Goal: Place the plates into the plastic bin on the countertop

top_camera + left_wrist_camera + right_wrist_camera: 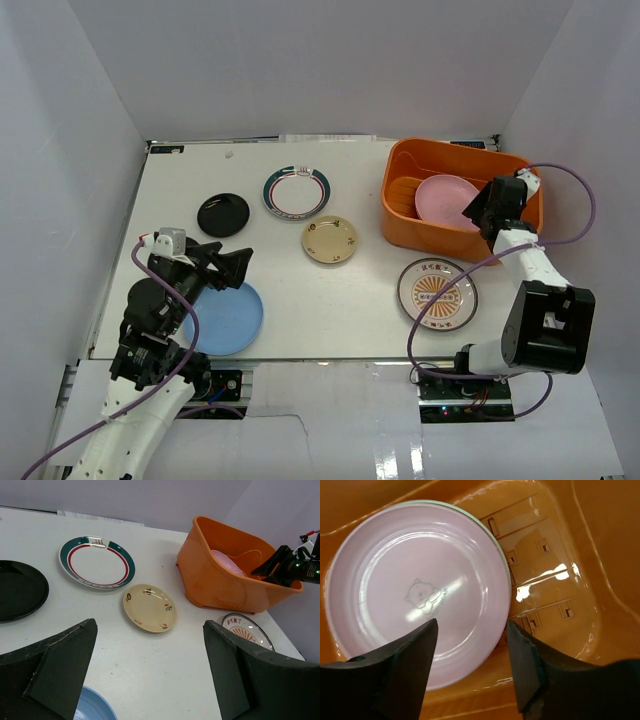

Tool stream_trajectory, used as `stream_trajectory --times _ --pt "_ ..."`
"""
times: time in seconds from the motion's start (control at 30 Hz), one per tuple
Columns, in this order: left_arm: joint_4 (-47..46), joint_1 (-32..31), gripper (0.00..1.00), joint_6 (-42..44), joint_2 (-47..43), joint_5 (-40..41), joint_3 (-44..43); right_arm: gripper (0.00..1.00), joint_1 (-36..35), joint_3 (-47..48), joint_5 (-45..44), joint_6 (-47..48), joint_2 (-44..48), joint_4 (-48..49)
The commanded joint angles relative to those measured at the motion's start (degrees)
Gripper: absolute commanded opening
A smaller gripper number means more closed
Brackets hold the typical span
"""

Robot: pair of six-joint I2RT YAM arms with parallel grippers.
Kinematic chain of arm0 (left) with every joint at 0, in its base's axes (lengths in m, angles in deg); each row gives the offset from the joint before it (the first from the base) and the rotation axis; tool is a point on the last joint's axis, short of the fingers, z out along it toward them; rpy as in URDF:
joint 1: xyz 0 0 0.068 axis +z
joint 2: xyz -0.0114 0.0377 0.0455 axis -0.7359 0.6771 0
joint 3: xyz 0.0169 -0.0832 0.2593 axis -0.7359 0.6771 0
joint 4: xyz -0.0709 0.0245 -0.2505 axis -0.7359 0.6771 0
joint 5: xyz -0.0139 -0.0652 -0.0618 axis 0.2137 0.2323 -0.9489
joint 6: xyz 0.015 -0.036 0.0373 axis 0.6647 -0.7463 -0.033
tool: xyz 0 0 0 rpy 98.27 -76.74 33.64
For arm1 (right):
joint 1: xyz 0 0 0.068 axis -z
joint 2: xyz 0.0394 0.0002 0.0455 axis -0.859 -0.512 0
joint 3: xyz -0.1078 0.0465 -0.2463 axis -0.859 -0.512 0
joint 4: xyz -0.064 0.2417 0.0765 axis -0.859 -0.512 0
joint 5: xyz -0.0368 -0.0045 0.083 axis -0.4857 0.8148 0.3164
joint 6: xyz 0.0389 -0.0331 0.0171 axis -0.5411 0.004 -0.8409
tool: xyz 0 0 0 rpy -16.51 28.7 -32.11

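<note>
Pink plate (415,590) is leaning inside the orange bin (405,215), far right of the tabletop (370,320). Right fingers (405,665) hang right over it, spread apart, gripping nothing. Left fingers (60,665) are wide open too, above the blue plate (228,318) at the near left.

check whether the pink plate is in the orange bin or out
In. The pink plate lies inside the orange bin, with orange walls all round it in the right wrist view.
</note>
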Motion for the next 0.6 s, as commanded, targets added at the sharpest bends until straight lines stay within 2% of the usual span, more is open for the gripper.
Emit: stream_trajectory --times 0.0,0.03,0.1,0.2,0.23,0.3,0.33,0.37,0.47,0.57 --pt "-0.48 -0.14 0.98 -0.25 0.17 -0.43 -1.22 0.65 0.07 3.64 2.91 0.78 3.82 0.87" --pt "-0.56 -0.14 0.98 -0.16 0.25 -0.43 -1.3 0.69 -0.45 3.47 4.4 0.69 5.83 1.13" --pt "-0.21 -0.23 0.98 0.02 0.26 -0.26 -1.65 0.69 -2.47 2.34 8.27 0.08 7.86 2.44" --pt "0.49 -0.23 0.98 0.11 -0.18 2.63 -2.36 0.69 -12.91 0.49 7.93 -0.19 11.73 2.8" --pt "0.75 -0.23 0.98 0.11 -0.1 3.6 -2.62 0.69 -19.29 -1.78 7.58 -0.01 13.82 3.5" --pt "1.37 -0.14 0.98 0.11 -0.01 6.32 -2.89 0.68 -26.0 -4.87 5.65 -1.85 15.77 6.39" --pt "1.46 -0.23 0.98 0.19 0.25 6.51 -3.67 0.68 -32.56 -8.45 5.9 -2.64 17.08 9.71" --pt "1.89 -0.14 0.98 0.37 0.43 6.94 -4.11 0.68 -35.67 -9.88 5.73 -5.09 17.27 11.14" --pt "2.42 -0.23 0.98 1.86 1.75 9.23 -6.74 0.68 -49.12 -12.79 4.86 -9.22 14.04 16.5" --pt "3.13 -0.23 0.98 2.65 2.28 13.62 -7.72 0.69 -60.2 -10.0 5.81 -11.69 4.82 20.53"
